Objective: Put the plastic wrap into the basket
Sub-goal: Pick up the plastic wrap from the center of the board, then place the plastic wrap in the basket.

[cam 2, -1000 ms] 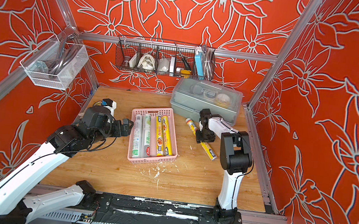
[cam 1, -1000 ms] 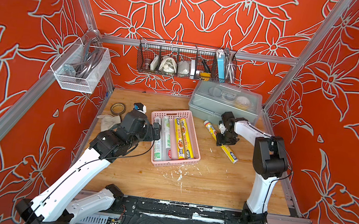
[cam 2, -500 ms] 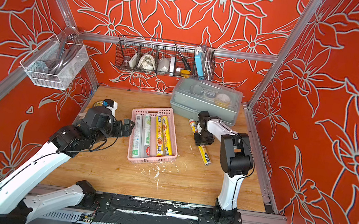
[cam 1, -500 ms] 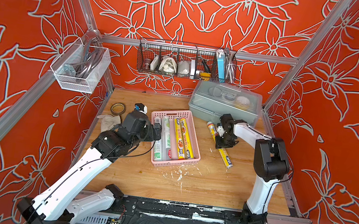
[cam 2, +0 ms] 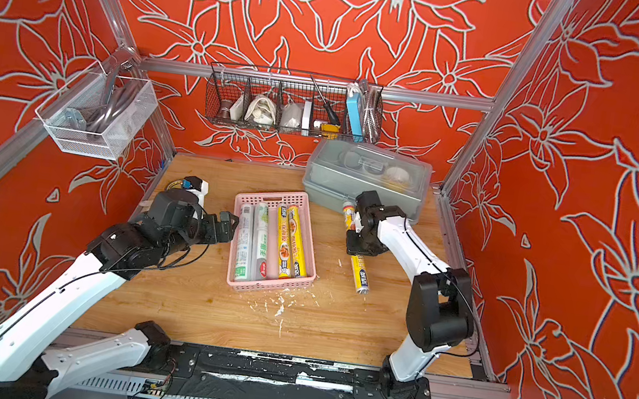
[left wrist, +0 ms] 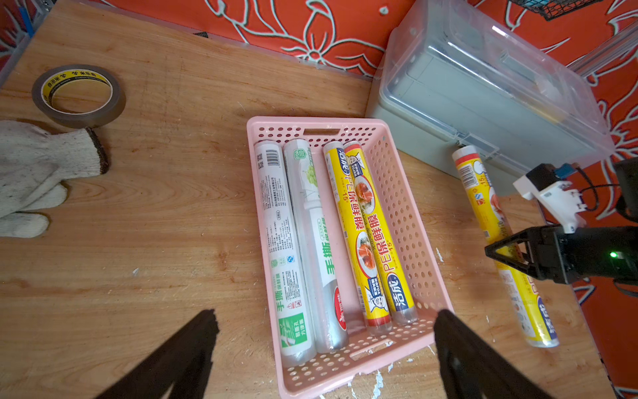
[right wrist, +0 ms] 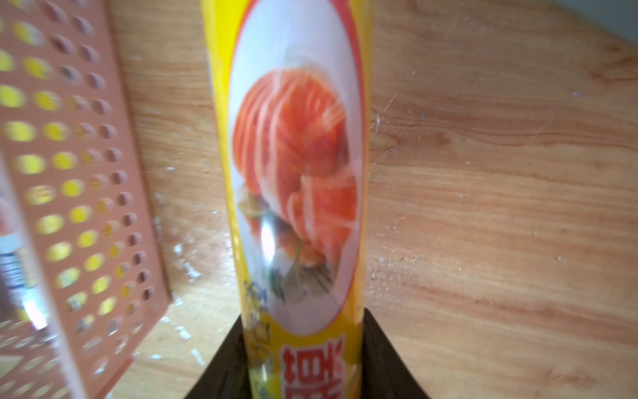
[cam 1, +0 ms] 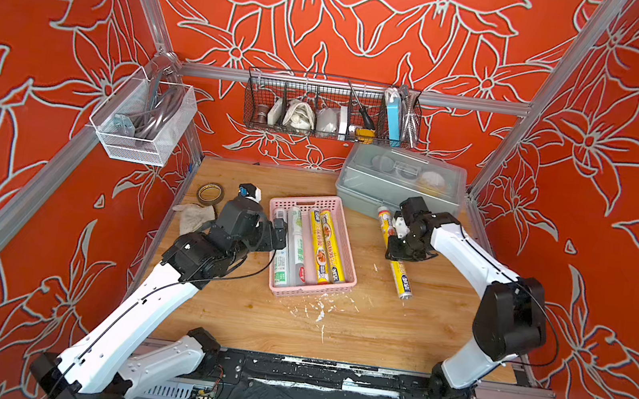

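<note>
Right end effector (cam 1: 401,248): jaws closed narrow around the mid-length of one yellow plastic wrap roll (cam 1: 400,276). The right wrist view shows the roll (right wrist: 293,172) running out between the two black fingers (right wrist: 383,359), wood visible on either side. The roll is held up off the surface (cam 1: 396,332), one end just beside the grey lidded box (cam 1: 399,186) beyond the end effector, the blue end on the near side of it.

Pink basket (cam 1: 349,246) sits apart from the right end effector, towards the left arm. In it, four rolls lie side by side: two white-silver rolls (left wrist: 297,241) and two yellow rolls (left wrist: 369,235).

Left end effector (left wrist: 324,352): jaws spread wide, holding nothing, hovering at the left long wall of the basket. Beyond it and to its left lie a brown tape ring (left wrist: 79,95) and a white knit glove (left wrist: 38,172).
</note>
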`<state>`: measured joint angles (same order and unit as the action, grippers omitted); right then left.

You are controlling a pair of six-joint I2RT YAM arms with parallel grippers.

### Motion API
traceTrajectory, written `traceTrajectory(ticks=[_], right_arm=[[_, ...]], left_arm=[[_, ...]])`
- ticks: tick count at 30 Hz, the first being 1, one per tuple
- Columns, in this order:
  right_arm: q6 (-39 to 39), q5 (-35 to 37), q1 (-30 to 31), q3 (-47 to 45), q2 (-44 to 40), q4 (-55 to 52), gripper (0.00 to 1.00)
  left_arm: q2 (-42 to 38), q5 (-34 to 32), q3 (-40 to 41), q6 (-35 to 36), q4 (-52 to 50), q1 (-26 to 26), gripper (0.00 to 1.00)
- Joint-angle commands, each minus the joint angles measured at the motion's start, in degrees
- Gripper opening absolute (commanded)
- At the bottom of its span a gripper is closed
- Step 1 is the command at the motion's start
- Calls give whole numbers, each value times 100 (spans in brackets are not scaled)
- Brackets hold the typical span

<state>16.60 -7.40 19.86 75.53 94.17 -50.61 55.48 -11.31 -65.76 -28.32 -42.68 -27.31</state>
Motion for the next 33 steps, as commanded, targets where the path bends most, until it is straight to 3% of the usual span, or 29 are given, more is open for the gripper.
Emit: traceTrajectory(ticks=[1, 12, 33], right_arm=[[732, -588, 162, 153, -327, 4, 21], [1818, -891, 1190, 1437, 229, 187, 24], [2418, -964, 2147, 2886, 2194, 911, 27]], left_arm=[[-132, 8, 26, 39, 66, 42, 97], [-314, -20, 87, 68, -4, 59, 97], [-688, -103, 265, 151, -135, 120, 98]])
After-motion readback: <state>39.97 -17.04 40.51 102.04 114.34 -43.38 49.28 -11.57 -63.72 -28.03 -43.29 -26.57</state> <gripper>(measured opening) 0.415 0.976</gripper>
